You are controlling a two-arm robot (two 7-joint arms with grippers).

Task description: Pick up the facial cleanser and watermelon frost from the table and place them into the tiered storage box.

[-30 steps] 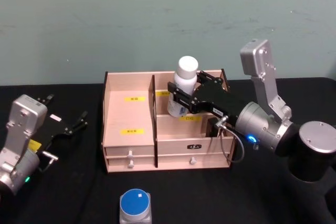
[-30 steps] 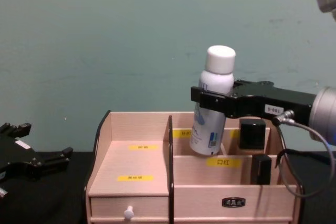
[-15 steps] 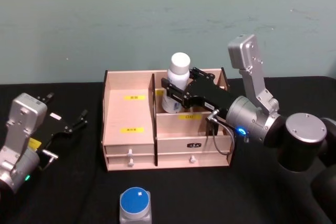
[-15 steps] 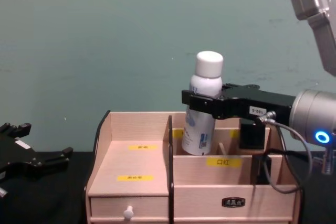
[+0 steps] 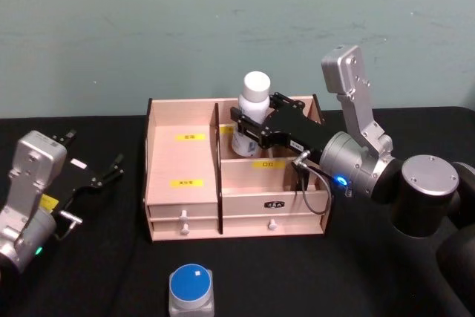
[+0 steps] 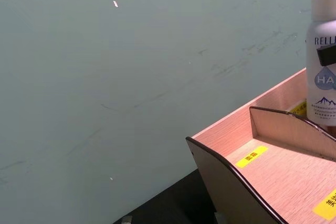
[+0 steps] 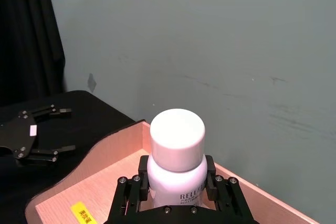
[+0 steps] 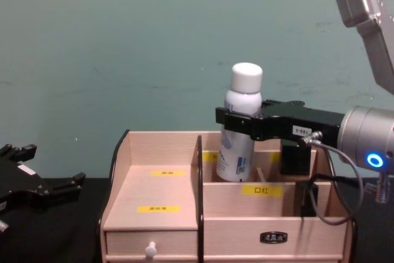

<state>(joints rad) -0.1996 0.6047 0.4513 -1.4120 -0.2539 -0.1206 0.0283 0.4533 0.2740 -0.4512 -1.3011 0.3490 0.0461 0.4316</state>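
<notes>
The facial cleanser (image 5: 256, 87), a white bottle with a white cap, is being lowered into the back middle compartment of the tiered storage box (image 5: 182, 168). My right gripper (image 5: 249, 125) is shut on the bottle's body. The chest view shows the cleanser (image 8: 247, 78) clamped by the right gripper (image 8: 237, 118), with its base hidden behind a shelf of the box (image 8: 160, 192). From the right wrist view the cap (image 7: 177, 132) rises between the black fingers (image 7: 131, 190). The watermelon frost (image 5: 191, 287), a small grey container with a round blue top, sits on the table in front of the box. My left gripper (image 5: 93, 155) rests open at the left.
Black cloth (image 5: 89, 257) covers the table, and a green wall stands close behind the box. The box's wide left shelf (image 5: 182, 154) carries two yellow labels. Small knobbed drawers (image 5: 183, 217) run along its front. The left gripper (image 7: 60, 129) lies well left of the box.
The right gripper has carried the cleanser slightly leftward, from tilted to more upright at the back compartment. The left arm has not moved.
</notes>
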